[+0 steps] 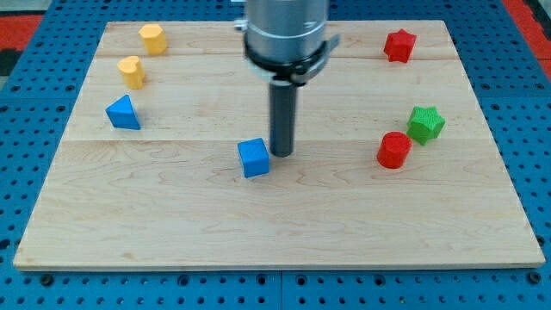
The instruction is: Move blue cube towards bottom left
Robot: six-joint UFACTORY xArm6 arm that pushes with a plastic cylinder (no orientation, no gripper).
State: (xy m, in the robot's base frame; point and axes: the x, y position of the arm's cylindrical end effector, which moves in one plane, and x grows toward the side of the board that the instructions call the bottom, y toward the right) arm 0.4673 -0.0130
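The blue cube (254, 158) lies on the wooden board (172, 215), a little left of the middle. My tip (281, 154) stands just to the cube's right and slightly above it in the view, close to or touching its upper right corner. The dark rod rises from there to the grey arm body (286, 30) at the view's top.
A blue triangular block (123, 114) sits at the left. Two yellow blocks (132, 71) (152, 39) lie at the top left. A red star block (399, 46) is at the top right. A green star block (425, 124) and a red cylinder (394, 150) sit at the right.
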